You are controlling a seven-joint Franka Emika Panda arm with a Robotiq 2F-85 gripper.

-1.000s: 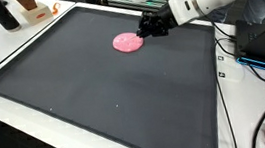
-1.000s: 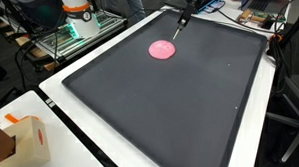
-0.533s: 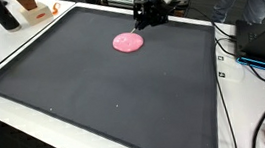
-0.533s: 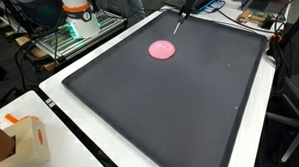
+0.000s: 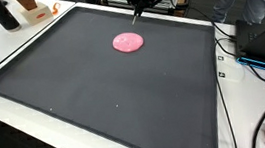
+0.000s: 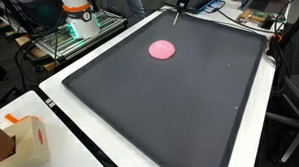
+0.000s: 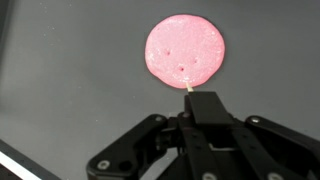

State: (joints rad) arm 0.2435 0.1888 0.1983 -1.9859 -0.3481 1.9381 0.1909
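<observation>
The claw (image 7: pixel 203 100) is closed, and its two fingers press together on a thin stick (image 7: pixel 188 89). Only the pale tip of the stick shows in the wrist view. A flat pink disc (image 7: pixel 185 50) lies on the dark mat (image 5: pixel 95 98), near the far edge in both exterior views. The claw hangs above the mat, beside the disc and apart from it.
</observation>
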